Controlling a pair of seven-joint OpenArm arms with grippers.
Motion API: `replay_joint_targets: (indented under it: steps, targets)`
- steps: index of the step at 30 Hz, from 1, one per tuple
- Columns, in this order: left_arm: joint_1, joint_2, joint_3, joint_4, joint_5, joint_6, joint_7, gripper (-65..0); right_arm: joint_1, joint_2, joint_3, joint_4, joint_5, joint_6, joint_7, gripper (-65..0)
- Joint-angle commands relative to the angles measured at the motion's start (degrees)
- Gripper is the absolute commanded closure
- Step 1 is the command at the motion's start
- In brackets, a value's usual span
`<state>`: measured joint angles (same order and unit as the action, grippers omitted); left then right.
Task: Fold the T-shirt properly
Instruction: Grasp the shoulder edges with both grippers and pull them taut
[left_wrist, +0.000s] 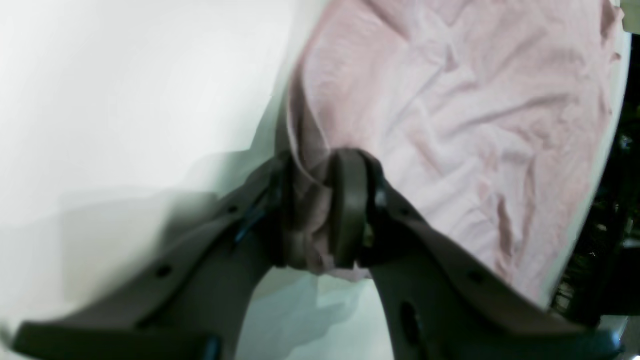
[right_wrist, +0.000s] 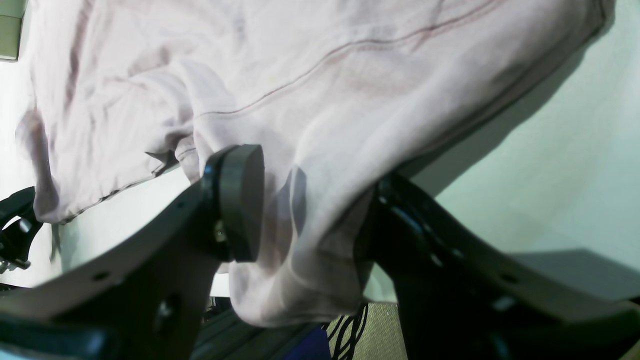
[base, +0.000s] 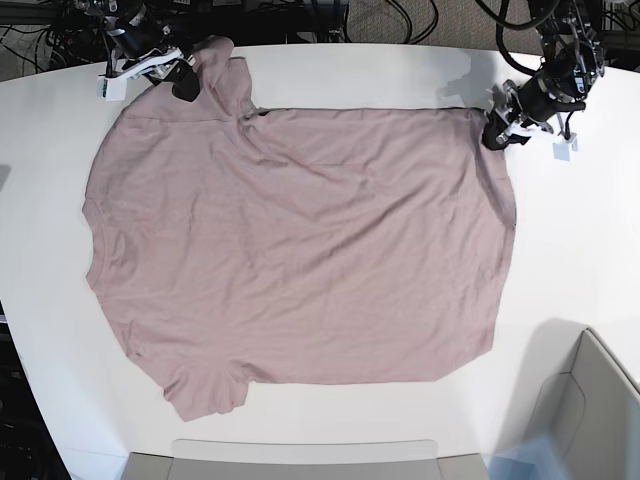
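The mauve-pink T-shirt (base: 300, 240) lies spread flat on the white table (base: 580, 250), its hem towards the right and its sleeves at the left. My left gripper (base: 497, 130) is at the shirt's far right corner. In the left wrist view it (left_wrist: 307, 210) is shut on a bunched fold of the shirt (left_wrist: 450, 100). My right gripper (base: 188, 80) is at the far left sleeve, which stands raised. In the right wrist view its fingers (right_wrist: 240, 200) hold a thick bunch of shirt (right_wrist: 350, 75) between them (right_wrist: 310, 220).
A grey bin (base: 590, 420) stands at the front right corner and another grey tray edge (base: 300, 460) along the front. Cables (base: 400, 20) lie behind the table's far edge. The table edge (left_wrist: 600, 175) runs close beside the right gripper.
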<state>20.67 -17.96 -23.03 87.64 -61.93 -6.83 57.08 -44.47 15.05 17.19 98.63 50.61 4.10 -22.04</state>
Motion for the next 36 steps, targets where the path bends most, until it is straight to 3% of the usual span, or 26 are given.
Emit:
replay_joint_targets:
  steps: [1,4,7,9,14,24,36]
  targets:
    - [0.04,-0.46,-0.05,-1.17,0.79,0.63,0.2,-14.7,-0.85,0.47,0.0,-0.3,-1.77,-2.03,-2.0,-28.1]
    - [-1.11,-0.37,0.13,-3.81,0.79,0.46,-0.77,-13.1,-0.85,0.47,0.0,-0.3,-1.77,-2.03,-2.0,-27.9]
    - [-1.37,-0.29,-0.31,-3.99,0.79,0.46,-2.18,-6.7,-0.15,0.47,-0.09,-0.3,-1.86,-2.03,-2.0,-25.5]
    - [-1.37,-0.37,-0.31,-3.99,0.79,0.46,-2.27,-0.2,-0.06,0.47,-0.09,0.05,-1.86,-2.03,-2.0,-19.7]
    - [-1.37,-0.46,-1.98,-3.2,0.7,0.46,-1.56,0.0,0.38,0.47,0.52,1.81,-1.86,-2.03,-2.0,0.0]
    - [3.11,-0.37,-9.37,4.19,0.7,0.63,0.37,0.0,-3.58,-0.06,3.69,11.39,-1.95,-2.03,-1.91,0.0]
    - [8.3,-0.29,-9.9,10.17,0.61,0.63,0.37,0.0,-9.47,-0.06,13.01,15.0,-1.95,-2.03,-1.74,0.0]
